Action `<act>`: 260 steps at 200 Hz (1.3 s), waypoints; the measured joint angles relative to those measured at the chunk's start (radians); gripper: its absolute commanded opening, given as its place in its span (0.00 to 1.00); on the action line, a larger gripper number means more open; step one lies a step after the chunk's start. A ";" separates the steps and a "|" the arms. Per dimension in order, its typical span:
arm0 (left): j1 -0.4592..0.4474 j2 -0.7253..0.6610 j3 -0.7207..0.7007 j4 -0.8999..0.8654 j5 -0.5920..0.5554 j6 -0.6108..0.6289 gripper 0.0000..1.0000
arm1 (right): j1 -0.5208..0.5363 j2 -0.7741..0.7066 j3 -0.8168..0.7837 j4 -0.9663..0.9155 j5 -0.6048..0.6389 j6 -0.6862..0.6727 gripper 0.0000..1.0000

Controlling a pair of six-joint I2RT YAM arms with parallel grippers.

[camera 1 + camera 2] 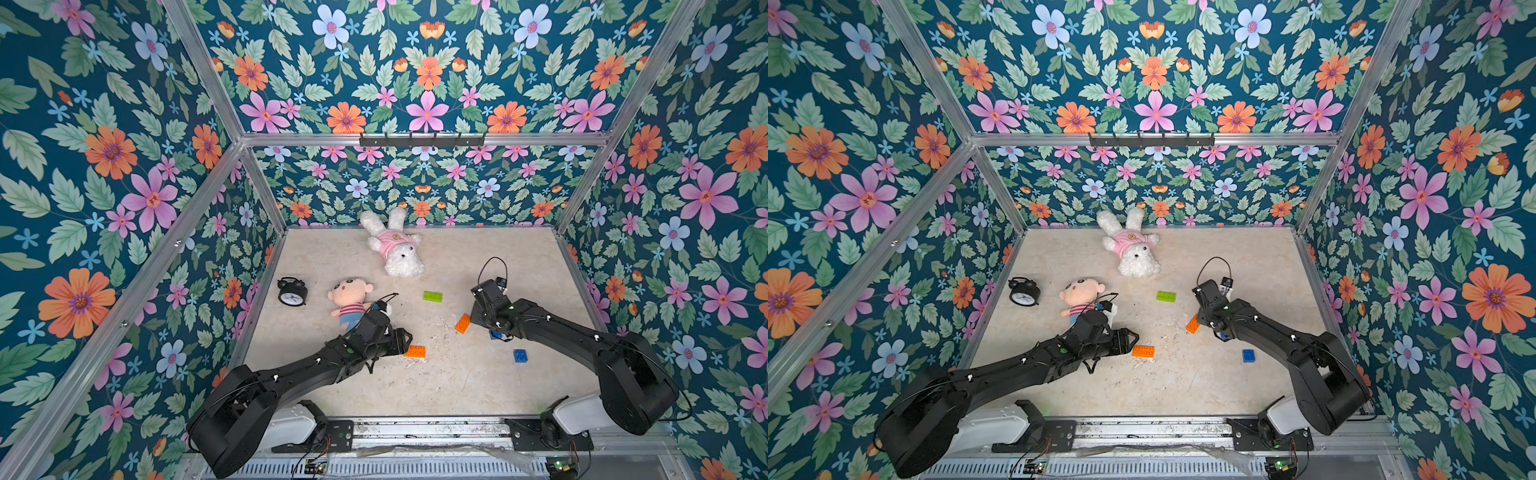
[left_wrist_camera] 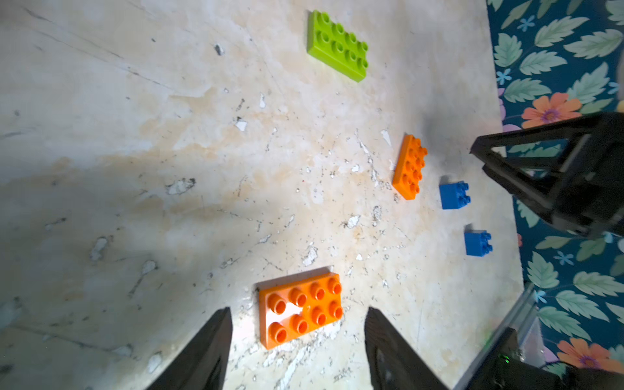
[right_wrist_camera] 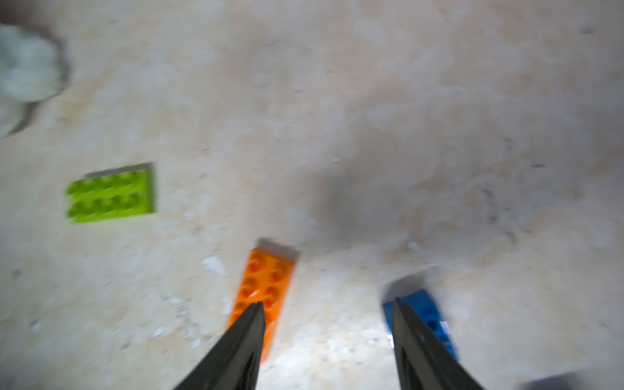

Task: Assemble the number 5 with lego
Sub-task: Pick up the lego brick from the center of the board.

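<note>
- Lego, five bricks, all loose, right of centre in both top views.
- Two orange: flat orange brick (image 1: 415, 351) between the left gripper (image 2: 299, 310) fingers, spread wide, untouched; angled orange brick (image 1: 462, 323).
- One green brick (image 1: 432, 296), higher up.
- Two blue: clear blue brick (image 1: 520, 355); shaded blue brick (image 1: 496, 334), half under the right arm.
- Right gripper (image 3: 328, 301): parted, empty.
- Two plush toys: white animal (image 1: 395, 249), shirt emblem unreadable; doll (image 1: 349, 301).
- One alarm clock (image 1: 292, 292), dial unreadable.
- Scuffed beige tabletop (image 1: 457, 386); floral wallpaper (image 1: 104, 166).

A lab test cell: aluminium frame (image 1: 291, 139), floral-print walls (image 1: 428, 70), robot arms (image 1: 291, 370) bolted to a rail (image 1: 428, 430).
</note>
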 measured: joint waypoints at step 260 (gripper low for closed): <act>-0.008 0.005 0.026 -0.034 -0.025 0.031 0.76 | -0.046 0.055 -0.038 -0.028 -0.085 -0.182 0.26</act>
